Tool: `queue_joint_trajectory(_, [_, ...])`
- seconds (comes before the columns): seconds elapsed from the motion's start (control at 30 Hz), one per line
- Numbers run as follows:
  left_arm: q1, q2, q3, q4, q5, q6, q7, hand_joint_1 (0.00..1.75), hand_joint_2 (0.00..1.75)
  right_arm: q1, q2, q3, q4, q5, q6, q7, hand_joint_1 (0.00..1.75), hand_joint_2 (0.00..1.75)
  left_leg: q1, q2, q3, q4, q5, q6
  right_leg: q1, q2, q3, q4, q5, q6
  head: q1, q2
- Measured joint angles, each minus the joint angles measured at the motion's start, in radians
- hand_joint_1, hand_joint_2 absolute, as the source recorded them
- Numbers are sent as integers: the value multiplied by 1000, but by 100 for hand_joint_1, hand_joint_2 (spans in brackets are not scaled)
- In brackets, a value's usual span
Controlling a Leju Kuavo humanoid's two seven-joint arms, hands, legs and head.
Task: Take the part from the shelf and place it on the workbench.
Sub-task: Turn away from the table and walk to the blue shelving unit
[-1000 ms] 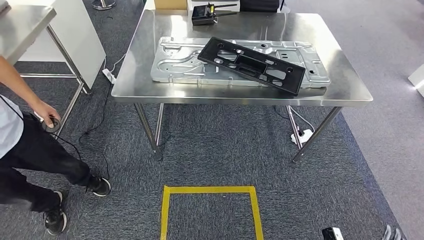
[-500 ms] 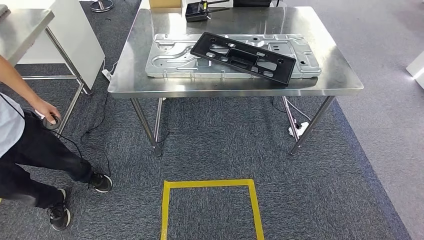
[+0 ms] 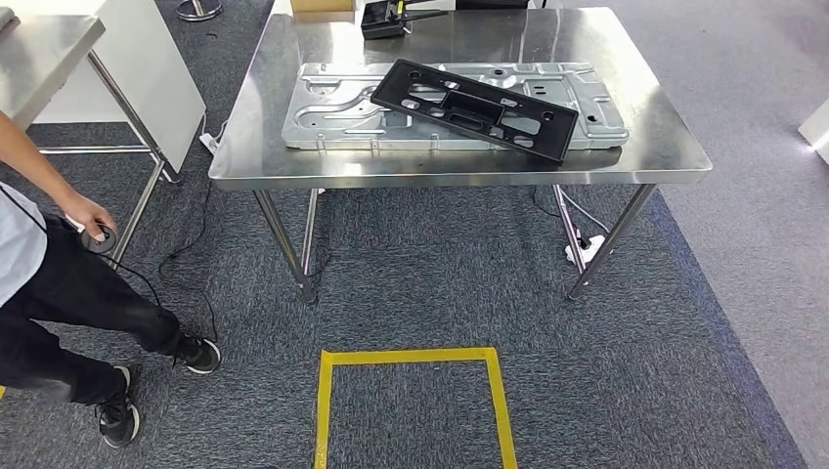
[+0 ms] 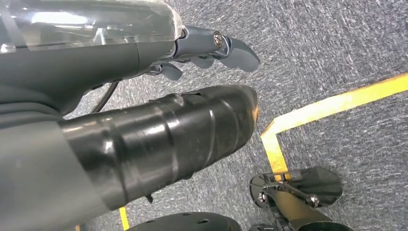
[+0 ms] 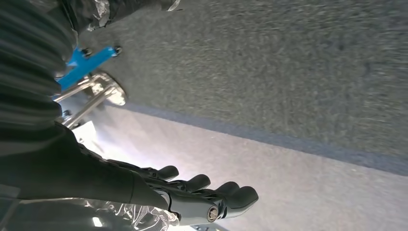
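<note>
Head view takes in grey carpet floor (image 3: 440, 293) with a steel worktop (image 3: 675, 147) standing ahead of the robot. On that worktop lies a wide silver stamped metal panel (image 3: 332, 122), and across it, resting at a slant, sits the black plastic part (image 3: 474, 107); one end reaches the panel's near right edge. So the part looks already delivered to the worktop, with nothing left in either grip. A person (image 3: 49, 283) stands at the left, one hand on a small round device (image 3: 101, 237) beside a second table's leg. A yellow taped square (image 3: 411, 391) marks the carpet just in front of the robot.

Left wrist view shows the left robot hand (image 4: 211, 48) hanging above the carpet, fingers loosely apart and holding nothing. Right wrist view shows the right robot hand (image 5: 202, 195) likewise empty, fingers spread over the floor.

As a judgement, the risks are that the part, tilted on the ridged panel, slides if the worktop is bumped, and that a walking robot strays towards the nearby person or the trailing cable (image 3: 186, 249).
</note>
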Motion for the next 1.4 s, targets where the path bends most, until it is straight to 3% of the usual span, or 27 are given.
queue_joint_trajectory(0.23, [0,0,0,0,0,-2,6,0,0,-13,0,-39,-12,-33,0,-93,0,175,0,0,-1,1,0,0,-1,0,0,0,0,0,0,0])
queue_joint_trajectory(0.37, [-1,1,0,0,-1,-1,8,0,0,-19,0,-53,-18,-43,0,-124,0,175,-1,-1,3,-14,11,20,-4,-2,1,-3,0,15,0,0])
queue_joint_trajectory(0.43, [-1,1,0,0,-2,-2,9,0,0,-22,0,-61,-22,-51,0,-151,0,175,7,1,7,-37,27,26,-7,2,-20,51,-47,23,0,0])
queue_joint_trajectory(0.53, [-1,1,0,0,-2,-1,14,0,0,-28,0,-78,-25,-56,0,-181,0,175,8,2,-4,-38,34,24,-24,4,-93,224,-147,39,0,0])
queue_joint_trajectory(0.6, [-1,1,0,0,-2,-1,15,0,0,-30,1,-86,-27,-56,0,-189,0,175,9,2,-9,-35,36,21,-32,4,-116,279,-166,46,0,0])
queue_joint_trajectory(0.7, [-1,1,0,0,-2,-1,16,0,0,-30,1,-87,-27,-56,0,-189,0,175,9,2,-10,-34,36,21,-34,4,-117,284,-165,47,0,0])
queue_joint_trajectory(0.77, [-1,1,0,0,-2,-1,16,0,0,-32,1,-92,-27,-52,0,-190,0,175,13,1,-17,-25,37,15,-43,4,-91,237,-130,57,0,0])
queue_joint_trajectory(0.83, [-4,4,0,-1,-2,0,16,0,0,-40,4,-107,-26,-47,0,-196,0,175,20,-1,-39,6,37,-11,-54,11,-36,112,-62,58,-2,0])
queue_joint_trajectory(0.9, [-3,7,0,-1,-2,2,16,0,0,-47,7,-122,-25,-47,0,-205,0,175,26,-4,-56,25,44,-41,-52,16,-13,39,-22,40,-5,0])
queue_joint_trajectory(0.93, [-1,7,0,-1,-2,2,16,0,0,-49,7,-128,-25,-48,0,-209,0,175,29,-4,-60,26,43,-48,-48,13,-20,41,-15,27,-6,0])
queue_joint_trajectory(0.97, [1,7,0,-1,-2,3,16,0,0,-50,7,-131,-26,-48,0,-214,0,175,32,-4,-68,40,26,-51,-46,12,-28,41,-7,16,-6,0])
queue_joint_trajectory(1.03, [2,7,0,-1,-2,3,17,0,0,-53,7,-137,-27,-49,0,-224,0,175,34,-4,-100,127,-61,-50,-40,7,-50,40,11,-2,-8,0])
queue_joint_trajectory(1.1, [1,7,0,-1,-2,4,17,0,0,-55,7,-142,-27,-52,0,-236,0,175,30,-4,-130,257,-157,-42,-30,4,-74,42,28,-10,-9,0])
queue_joint_trajectory(1.13, [1,7,0,-1,-2,5,17,0,0,-56,7,-145,-28,-53,0,-243,0,175,26,-4,-129,297,-181,-37,-24,2,-86,43,36,-12,-9,0])
queue_joint_trajectory(1.17, [1,7,0,-1,-2,5,17,0,0,-58,7,-148,-29,-55,0,-250,0,175,21,-4,-108,301,-185,-32,-20,1,-97,45,43,-13,-9,0])
queue_joint_trajectory(1.2, [1,7,0,-1,-2,5,17,0,0,-61,7,-151,-30,-58,0,-257,0,175,16,-3,-67,264,-172,-26,-17,0,-106,48,49,-14,-8,0])
queue_joint_trajectory(1.27, [-2,8,0,-1,-1,5,17,0,0,-67,11,-153,-31,-64,0,-271,0,175,3,-3,44,118,-135,-8,-14,0,-118,52,60,-12,-8,0])
queue_joint_trajectory(1.3, [-4,9,0,-2,-1,6,16,0,0,-71,13,-153,-34,-68,0,-280,0,175,-2,-3,83,56,-124,0,-14,-1,-121,53,66,-8,-8,0])
queue_joint_trajectory(1.33, [-7,10,0,-2,-1,6,16,0,0,-75,16,-155,-36,-72,0,-287,0,175,-8,-3,105,15,-119,6,-14,-2,-124,53,72,-3,-8,0])
queue_joint_trajectory(1.4, [-8,11,0,-2,0,8,16,0,0,-81,18,-159,-42,-79,0,-301,0,175,-13,-3,107,-4,-111,15,-17,-4,-127,50,86,10,-8,0])
